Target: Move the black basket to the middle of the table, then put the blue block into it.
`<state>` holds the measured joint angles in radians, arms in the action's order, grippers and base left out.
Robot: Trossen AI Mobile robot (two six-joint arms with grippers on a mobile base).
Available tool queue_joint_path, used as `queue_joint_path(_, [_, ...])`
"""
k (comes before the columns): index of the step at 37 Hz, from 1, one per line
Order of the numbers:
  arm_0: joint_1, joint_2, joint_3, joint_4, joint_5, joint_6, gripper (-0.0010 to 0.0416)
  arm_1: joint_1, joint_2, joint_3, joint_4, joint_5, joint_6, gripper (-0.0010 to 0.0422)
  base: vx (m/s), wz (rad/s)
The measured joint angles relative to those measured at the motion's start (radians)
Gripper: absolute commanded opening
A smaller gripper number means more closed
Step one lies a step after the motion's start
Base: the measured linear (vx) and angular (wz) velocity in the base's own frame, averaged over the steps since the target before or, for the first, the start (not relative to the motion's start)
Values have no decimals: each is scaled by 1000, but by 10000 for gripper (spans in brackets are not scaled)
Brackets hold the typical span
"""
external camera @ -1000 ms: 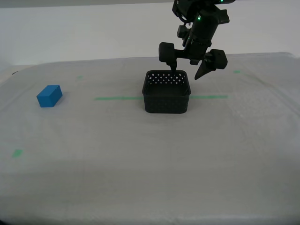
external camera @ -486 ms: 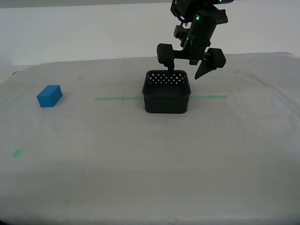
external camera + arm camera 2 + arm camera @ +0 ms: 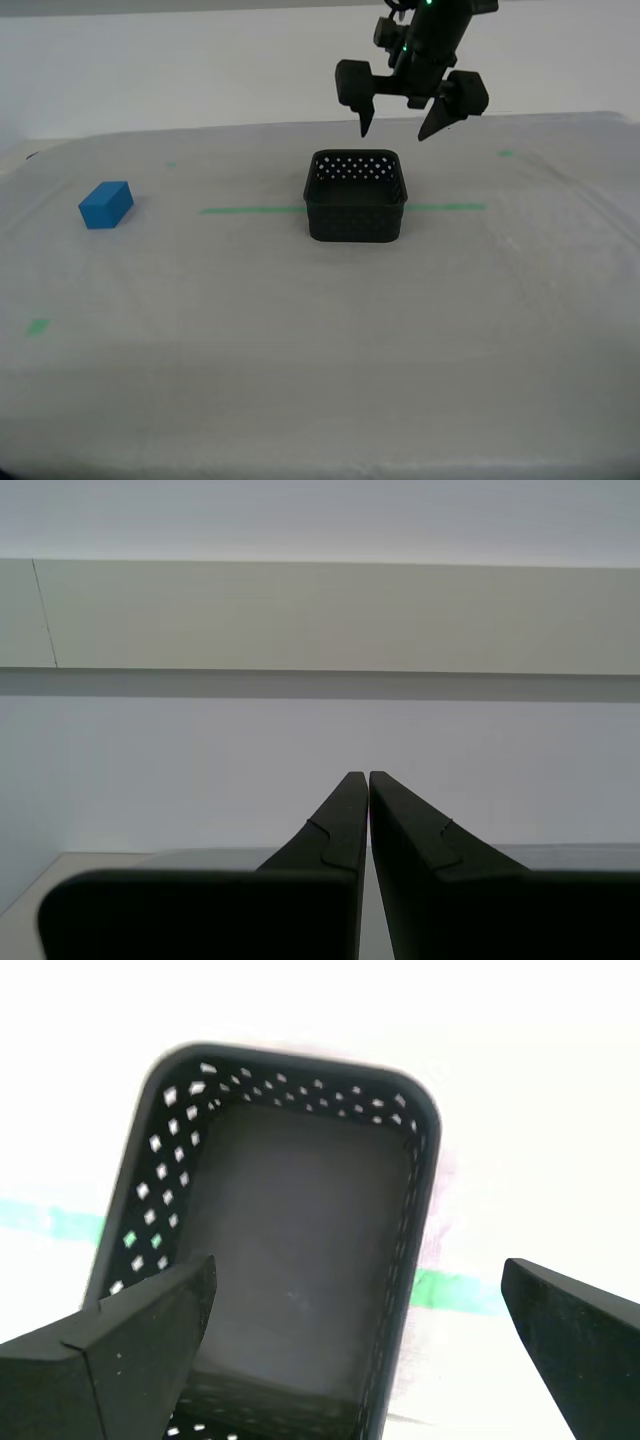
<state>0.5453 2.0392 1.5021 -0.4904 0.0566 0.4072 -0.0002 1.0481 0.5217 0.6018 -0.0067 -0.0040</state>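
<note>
Black basket (image 3: 356, 196) below my first end effector (image 3: 400, 128): wide open, empty, not touching.

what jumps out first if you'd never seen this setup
The black basket sits empty mid-table on the green tape line, with my first gripper hanging open just above it. Far off toward the exterior view's left, the blue block lies alone on the pale cloth.

basket (image 3: 356, 212): we see black, walls dotted with rows of small round holes | block (image 3: 106, 204): bright blue, plain faces | table (image 3: 300, 330): whitish-grey cloth, long green tape line (image 3: 250, 210), small green marks | our first gripper (image 3: 399, 128): black, green light above | our second gripper (image 3: 362, 780): black
</note>
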Motion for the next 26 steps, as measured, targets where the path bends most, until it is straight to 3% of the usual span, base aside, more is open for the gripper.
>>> queue_joint_path(14, [1,-137,-11,-138,93,-51,400,0,0,0,0,0,0,0,0,0])
queue_joint_path(26, [-23,-239,-15,-231,118,-113,400,0,0,0,0,0,0,0,0,0])
